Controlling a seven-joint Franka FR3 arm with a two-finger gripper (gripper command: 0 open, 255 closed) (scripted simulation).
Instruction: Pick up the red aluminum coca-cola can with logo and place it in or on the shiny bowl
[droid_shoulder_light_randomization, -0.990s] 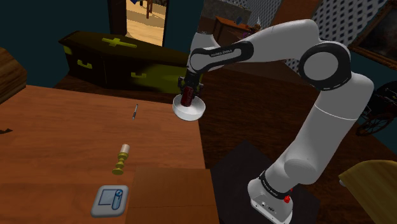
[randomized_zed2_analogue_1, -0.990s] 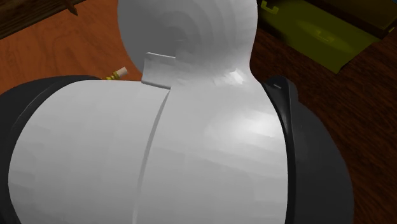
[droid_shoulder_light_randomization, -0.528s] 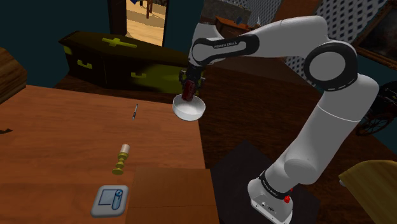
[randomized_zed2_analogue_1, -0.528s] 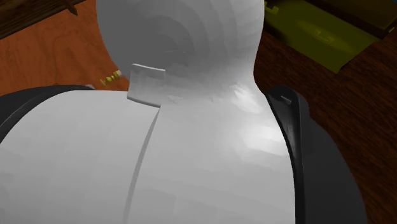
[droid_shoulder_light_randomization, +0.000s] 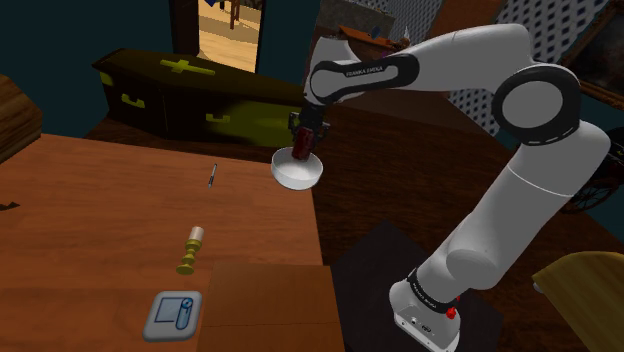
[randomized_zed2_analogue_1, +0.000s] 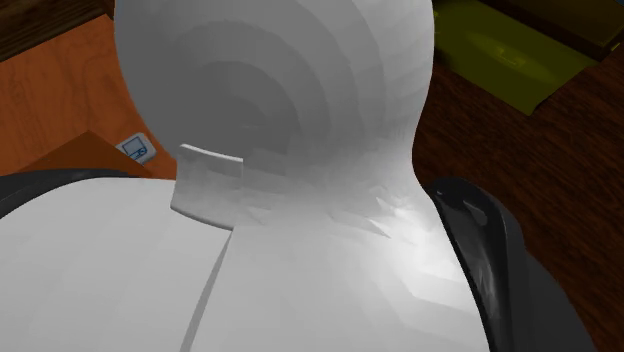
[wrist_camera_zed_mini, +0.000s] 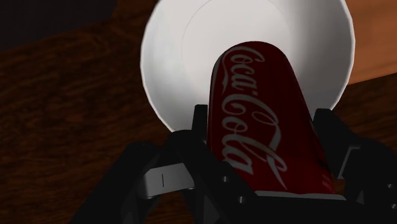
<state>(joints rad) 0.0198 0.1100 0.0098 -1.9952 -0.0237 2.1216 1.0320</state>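
Stand: one dark box-shaped stand (droid_shoulder_light_randomization: 432, 312) is sitting on the floor, carrying the one white arm (droid_shoulder_light_randomization: 520, 190), just past the edge of the brown wooden table (droid_shoulder_light_randomization: 90, 210) on the shoulder view's right.
Nearest item: one flat blue-grey rounded-square pad (droid_shoulder_light_randomization: 173, 315) is lying by the table's near edge.
Next item: one small brass-coloured candlestick-like piece (droid_shoulder_light_randomization: 190, 250) is resting just beyond the pad, toward the table's middle.
Farther item: one thin dark pen-like stick (droid_shoulder_light_randomization: 212, 176) is lying close to the table's far edge, well apart from the brass piece.
Bowl: one white round bowl (droid_shoulder_light_randomization: 298, 176) is sitting at the table's far corner on the shoulder view's right, its rim reaching the table's edge there.
Can: one dark red cylindrical can (wrist_camera_zed_mini: 254, 83) with white Coca-Cola lettering is hanging over the bowl's hollow, its lower end pointing into it; whether it is touching the bowl cannot be told.
Gripper: one black two-finger gripper (wrist_camera_zed_mini: 262, 118) is clamping the can, its fingers (wrist_camera_zed_mini: 200, 130) pressing on opposite sides.
Open room: bare wood is spreading wide between the stick and the bowl, and across the table's side on the shoulder view's left.
Beyond the far edge: one dark coffin-shaped chest (droid_shoulder_light_randomization: 190, 90) with a yellow-green cross is lying on the floor, and one lit doorway (droid_shoulder_light_randomization: 228, 30) is glowing behind it.
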